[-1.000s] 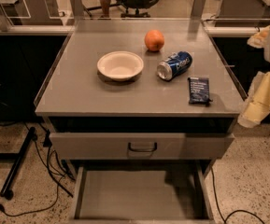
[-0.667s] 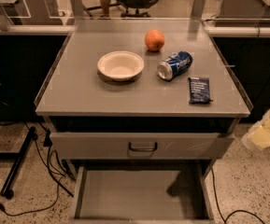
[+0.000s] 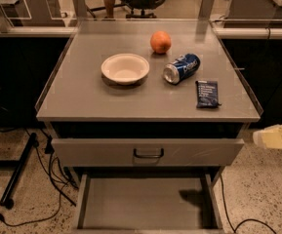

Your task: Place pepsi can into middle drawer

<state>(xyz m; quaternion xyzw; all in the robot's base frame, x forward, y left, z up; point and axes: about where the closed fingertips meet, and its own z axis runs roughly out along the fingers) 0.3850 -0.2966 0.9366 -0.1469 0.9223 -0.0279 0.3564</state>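
The pepsi can, blue with a silver end, lies on its side on the grey table top, right of centre. The middle drawer stands pulled open below, a shallow grey tray with a bare floor. My gripper shows only as a beige shape at the right edge, level with the drawer front. It is well to the right of the table and below the can, and touches nothing.
An orange sits behind the can, a white bowl to its left and a flat dark-blue snack packet to its right front. A shut drawer front with a black handle is above the open tray. Cables and a stand leg lie on the floor at left.
My beige arm has dropped from beside the table's right edge to lower at the frame's right side. The can and the other objects have not moved.
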